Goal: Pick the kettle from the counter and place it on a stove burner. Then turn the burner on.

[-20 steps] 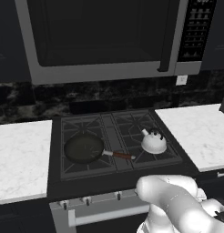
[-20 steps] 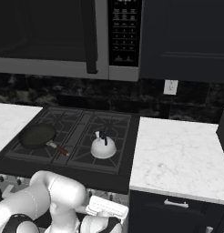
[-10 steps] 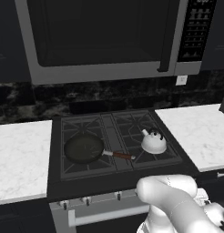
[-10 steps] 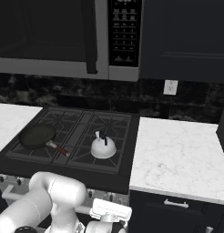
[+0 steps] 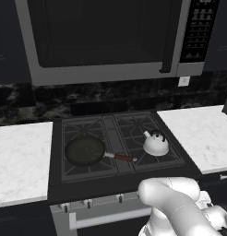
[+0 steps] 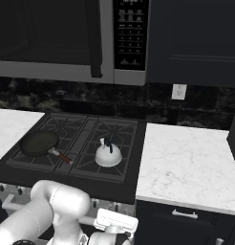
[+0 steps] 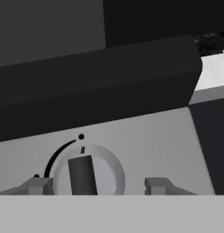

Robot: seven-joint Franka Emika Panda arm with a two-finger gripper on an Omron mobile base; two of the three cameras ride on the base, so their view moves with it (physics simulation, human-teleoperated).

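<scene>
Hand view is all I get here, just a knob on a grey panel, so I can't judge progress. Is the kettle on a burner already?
Observer: Yes, the kettle sits on the front right burner of the stove.
Operator: Anything else on the stove?
Observer: A black frying pan rests on the front left grate, handle pointing toward the kettle.
Operator: Is there a flame under the kettle?
Observer: None visible in either base view.

We see both base views looking down across the stove [image 5: 120, 147]; our hand view faces its knob [image 7: 89, 175] closely.
</scene>
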